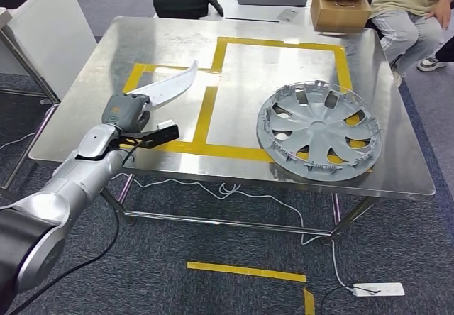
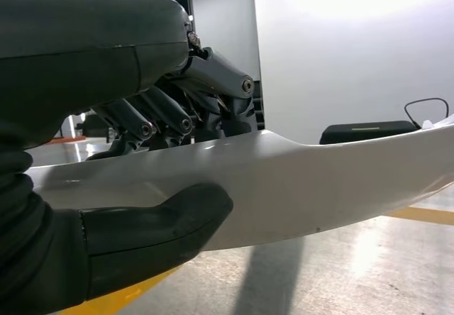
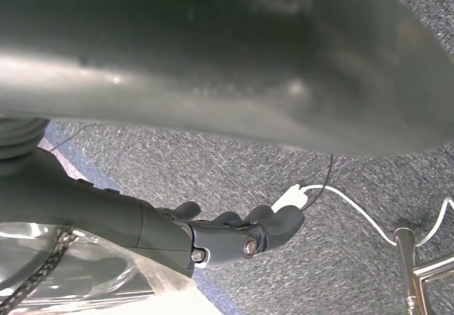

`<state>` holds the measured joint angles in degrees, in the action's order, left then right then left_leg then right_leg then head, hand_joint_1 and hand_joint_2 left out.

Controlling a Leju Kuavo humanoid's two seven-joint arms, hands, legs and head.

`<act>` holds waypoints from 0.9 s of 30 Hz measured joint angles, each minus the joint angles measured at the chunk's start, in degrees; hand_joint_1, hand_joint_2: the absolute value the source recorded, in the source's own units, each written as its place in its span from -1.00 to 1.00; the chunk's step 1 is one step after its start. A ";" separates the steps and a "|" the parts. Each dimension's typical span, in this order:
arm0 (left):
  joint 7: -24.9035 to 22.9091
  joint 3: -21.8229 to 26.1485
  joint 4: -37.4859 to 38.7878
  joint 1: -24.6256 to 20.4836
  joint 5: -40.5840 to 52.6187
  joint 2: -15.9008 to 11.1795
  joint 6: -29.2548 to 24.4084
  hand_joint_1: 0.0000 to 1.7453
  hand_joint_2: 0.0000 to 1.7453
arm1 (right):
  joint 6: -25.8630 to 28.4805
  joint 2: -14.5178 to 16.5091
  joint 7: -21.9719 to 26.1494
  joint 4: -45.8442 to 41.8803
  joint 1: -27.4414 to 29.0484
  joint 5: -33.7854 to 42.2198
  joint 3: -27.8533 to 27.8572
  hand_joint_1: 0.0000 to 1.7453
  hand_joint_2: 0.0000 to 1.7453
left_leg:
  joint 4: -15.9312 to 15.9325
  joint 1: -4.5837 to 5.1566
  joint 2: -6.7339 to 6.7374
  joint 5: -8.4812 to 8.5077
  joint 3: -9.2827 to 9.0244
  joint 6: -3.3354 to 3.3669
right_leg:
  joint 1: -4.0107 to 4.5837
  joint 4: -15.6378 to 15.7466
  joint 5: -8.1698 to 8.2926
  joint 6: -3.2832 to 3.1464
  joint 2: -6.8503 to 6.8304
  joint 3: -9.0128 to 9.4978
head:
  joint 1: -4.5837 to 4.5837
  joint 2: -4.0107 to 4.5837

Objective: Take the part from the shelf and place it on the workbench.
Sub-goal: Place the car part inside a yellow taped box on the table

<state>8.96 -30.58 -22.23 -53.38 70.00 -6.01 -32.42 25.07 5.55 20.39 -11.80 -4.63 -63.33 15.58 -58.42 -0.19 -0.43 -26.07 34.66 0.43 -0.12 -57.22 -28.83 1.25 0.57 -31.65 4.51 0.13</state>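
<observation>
1. Left hand [image 1: 124, 111] sits over the near-left part of the workbench [image 1: 241, 81], fingers wrapped around one end of a long, curved silver part [image 1: 170, 86].
2. Seen from the left wrist, the thumb [image 2: 160, 223] lies along one face of the part [image 2: 332, 173] while the darker fingers [image 2: 176, 113] fold against the other, so the grip is closed on it.
3. From that grip the part reaches out over the yellow tape outline [image 1: 208, 116] on the left side of the bench top; whether its far end touches the metal I cannot tell.
4. Right of the tape's middle, a grey wheel cover [image 1: 318, 128] lies flat on the bench, well apart from the part.
5. Beyond the far-right edge a person [image 1: 412, 17] sits near a cardboard box [image 1: 338, 11].
6. Right hand [image 3: 235, 233] hangs above grey carpet with its fingers curled in, holding nothing.
</observation>
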 joint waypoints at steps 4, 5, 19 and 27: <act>-0.26 0.03 0.00 0.00 0.24 -0.19 -0.98 1.00 1.00 | 0.02 0.01 -0.01 0.02 0.13 -0.09 -0.30 -1.00 -1.00 | 0.00 0.00 0.00 0.00 0.00 0.00 | 0.00 0.00 0.00 0.00 0.00 0.00 | 0.01 0.00; -0.42 0.08 0.00 0.00 0.27 -0.26 -1.30 1.00 1.00 | 0.04 0.01 -0.02 0.02 0.18 -0.12 -0.42 -1.00 -1.00 | 0.00 0.00 0.00 0.00 0.00 0.00 | 0.00 0.00 0.00 0.00 0.00 0.00 | 0.01 0.00; -4.35 0.77 0.80 -1.00 3.61 -0.91 -1.16 1.00 1.00 | 0.03 -0.01 0.02 0.03 0.99 -0.10 -0.91 -1.00 -1.00 | 0.00 0.00 0.00 0.00 0.00 0.00 | 0.00 0.00 0.00 0.00 0.00 0.00 | 0.00 0.00; -4.88 0.82 1.58 -2.78 4.17 -0.92 -1.33 1.00 1.00 | 0.00 -0.02 0.00 0.06 1.52 -0.32 -1.00 -1.00 -1.00 | 0.00 0.00 0.00 0.00 0.00 0.00 | 0.00 0.00 0.01 0.01 0.00 0.00 | 0.01 0.00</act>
<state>4.08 -29.76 -20.64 -56.16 74.17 -6.93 -33.75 25.07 5.53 20.39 -11.74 -3.11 -63.65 14.58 -58.42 -0.19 -0.43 -26.06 34.66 0.43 -0.13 -57.21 -28.82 1.25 0.57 -31.65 4.52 0.13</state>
